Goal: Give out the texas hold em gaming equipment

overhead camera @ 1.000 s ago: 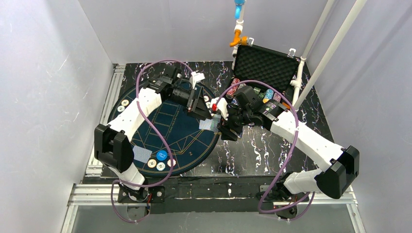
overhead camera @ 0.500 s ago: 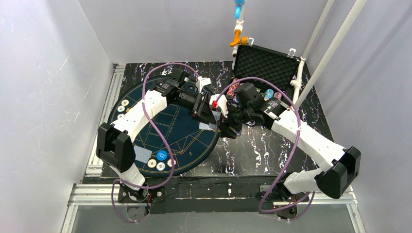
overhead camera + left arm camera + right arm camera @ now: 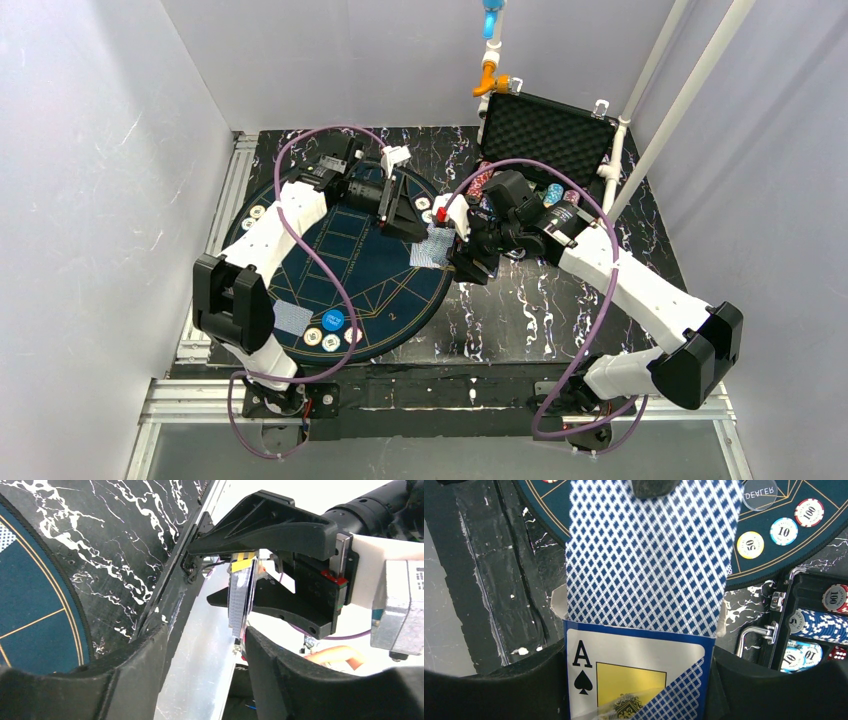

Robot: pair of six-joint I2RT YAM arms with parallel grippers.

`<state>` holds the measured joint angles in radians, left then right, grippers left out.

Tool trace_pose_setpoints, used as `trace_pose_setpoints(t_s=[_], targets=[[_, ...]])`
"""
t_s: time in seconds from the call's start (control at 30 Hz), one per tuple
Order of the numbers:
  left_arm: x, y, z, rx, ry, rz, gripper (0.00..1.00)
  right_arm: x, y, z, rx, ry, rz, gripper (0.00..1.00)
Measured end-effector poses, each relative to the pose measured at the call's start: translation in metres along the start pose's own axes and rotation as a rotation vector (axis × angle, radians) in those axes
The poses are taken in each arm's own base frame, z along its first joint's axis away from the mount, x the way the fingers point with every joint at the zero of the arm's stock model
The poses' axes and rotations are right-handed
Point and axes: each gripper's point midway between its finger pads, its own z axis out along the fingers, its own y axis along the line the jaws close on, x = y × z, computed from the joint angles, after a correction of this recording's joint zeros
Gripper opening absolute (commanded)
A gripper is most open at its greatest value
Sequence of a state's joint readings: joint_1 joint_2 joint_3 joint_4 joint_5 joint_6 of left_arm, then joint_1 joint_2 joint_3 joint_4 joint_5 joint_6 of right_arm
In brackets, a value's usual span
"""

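Note:
My right gripper (image 3: 639, 680) is shut on a playing-card box (image 3: 634, 670) printed with an ace of spades. Blue-patterned playing cards (image 3: 649, 560) stick out of the box over the edge of the round dark-blue mat (image 3: 340, 250). My left gripper (image 3: 205, 645) faces the cards (image 3: 240, 600) edge-on. Its jaws stand apart, and the cards' end lies against the inner side of one fingertip (image 3: 260, 645). That dark fingertip (image 3: 651, 487) overlaps the cards' far end. Poker chips (image 3: 783, 531) and a clear dealer button (image 3: 759, 492) lie on the mat nearby.
The open black foam-lined case (image 3: 545, 135) stands at the back right with chip stacks (image 3: 824, 625) in its tray. On the mat's near left lie a card (image 3: 292, 317), a blue button disc (image 3: 333, 320) and chips (image 3: 330, 342). More chips (image 3: 258, 212) sit at the mat's far left.
My left gripper's jaws have narrowed. That arm swung in towards the cards, then drew back a little. More of the cards shows outside the box. The right arm has barely moved.

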<state>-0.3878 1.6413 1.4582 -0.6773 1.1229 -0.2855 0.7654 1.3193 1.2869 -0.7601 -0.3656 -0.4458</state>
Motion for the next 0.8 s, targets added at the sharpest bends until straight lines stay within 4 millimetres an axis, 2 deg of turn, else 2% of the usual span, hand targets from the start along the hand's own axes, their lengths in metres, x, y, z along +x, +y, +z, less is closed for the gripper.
trace_pose_setpoints(t_s=[0.07, 0.2, 0.27, 0.43, 0.6, 0.7, 0.8], targets=[[-0.002, -0.002, 0.000, 0.014, -0.009, 0.008, 0.66, 0.000, 0.000, 0.000, -0.001, 0.000, 0.000, 0.01], [0.000, -0.005, 0.009, 0.027, 0.002, 0.020, 0.64, 0.000, 0.001, 0.000, -0.003, -0.002, 0.000, 0.01], [0.003, -0.009, 0.015, 0.034, 0.015, 0.030, 0.56, 0.000, 0.001, 0.000, -0.004, -0.002, 0.000, 0.01], [0.008, -0.013, 0.024, 0.039, 0.040, 0.033, 0.30, 0.000, 0.001, 0.000, -0.004, -0.002, 0.000, 0.01], [0.005, -0.012, 0.017, 0.056, 0.029, 0.015, 0.11, 0.002, 0.000, 0.000, 0.001, 0.008, 0.005, 0.01], [0.004, -0.006, 0.009, 0.062, 0.012, -0.014, 0.01, 0.005, 0.000, 0.000, 0.001, 0.015, 0.011, 0.01], [0.002, 0.005, 0.000, 0.051, -0.013, -0.045, 0.00, 0.008, 0.000, 0.000, 0.000, 0.024, 0.016, 0.01]])
